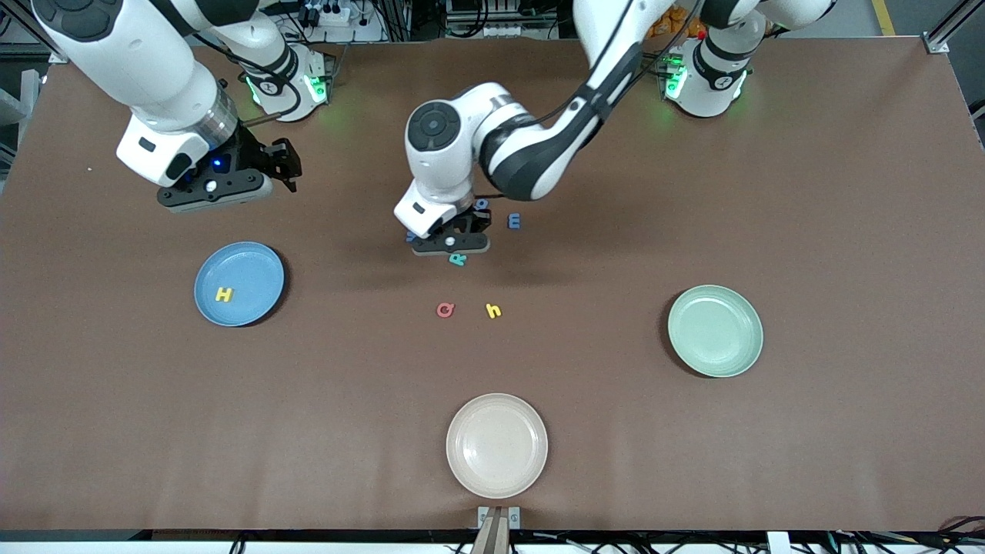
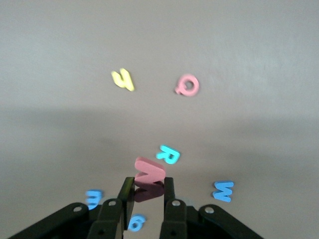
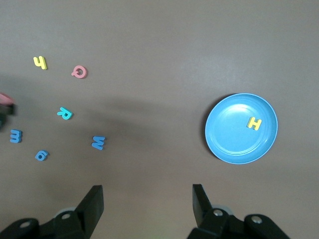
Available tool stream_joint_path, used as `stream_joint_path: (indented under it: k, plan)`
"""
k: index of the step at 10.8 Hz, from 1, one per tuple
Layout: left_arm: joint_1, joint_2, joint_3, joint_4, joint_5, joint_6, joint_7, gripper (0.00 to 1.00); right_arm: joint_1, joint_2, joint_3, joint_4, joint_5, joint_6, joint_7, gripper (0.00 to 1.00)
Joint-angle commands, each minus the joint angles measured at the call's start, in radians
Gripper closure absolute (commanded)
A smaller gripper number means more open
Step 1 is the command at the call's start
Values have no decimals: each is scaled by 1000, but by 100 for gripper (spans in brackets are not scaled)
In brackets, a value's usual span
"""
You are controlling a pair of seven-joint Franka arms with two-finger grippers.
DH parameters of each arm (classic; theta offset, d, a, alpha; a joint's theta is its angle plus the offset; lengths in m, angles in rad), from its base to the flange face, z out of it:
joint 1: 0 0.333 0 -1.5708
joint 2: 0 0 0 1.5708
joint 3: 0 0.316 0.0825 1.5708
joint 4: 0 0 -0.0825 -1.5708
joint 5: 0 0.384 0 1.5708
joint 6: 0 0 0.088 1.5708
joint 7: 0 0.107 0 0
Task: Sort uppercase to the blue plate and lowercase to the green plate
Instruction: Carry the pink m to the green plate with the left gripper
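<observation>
Left gripper (image 2: 148, 191): my fingers squeeze the small red foam letter m (image 2: 149, 173) over the middle letters.
Right gripper (image 3: 148, 204): my fingers are wide apart, holding nothing; this arm waits.
Round sky-blue plate (image 1: 250, 304): the yellow foam letter H (image 1: 224, 294) lies in it.
Round mint-green plate (image 1: 715, 331): at my left arm's end.

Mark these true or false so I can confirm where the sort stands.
1. The yellow H lies on the blue plate. True.
2. The green plate holds two letters. False: it holds none.
3. The left gripper is shut on the red m. True.
4. The right gripper holds the teal R. False: it is open over bare table, and the R lies on the table.
5. The red Q lies on the beige plate. False: it is on the table beside the yellow h.
</observation>
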Motion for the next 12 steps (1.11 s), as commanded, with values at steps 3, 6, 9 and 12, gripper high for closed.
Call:
stream_joint_path:
  k: [3,6,9,12]
  plan:
    - [153,-217,2,-138,-13,-156,231,100,-35,10,52,-12,14,72,14,20]
    - [312,-322,2,-224,-13,-223,487,100,-63,26,52,-61,2,98,40,20]
    - [503,-359,-4,-323,-11,-235,629,100,-33,26,63,-159,-84,137,207,16]
    - [594,-374,-1,-524,-5,-31,659,100,16,35,63,-276,-87,256,359,15]
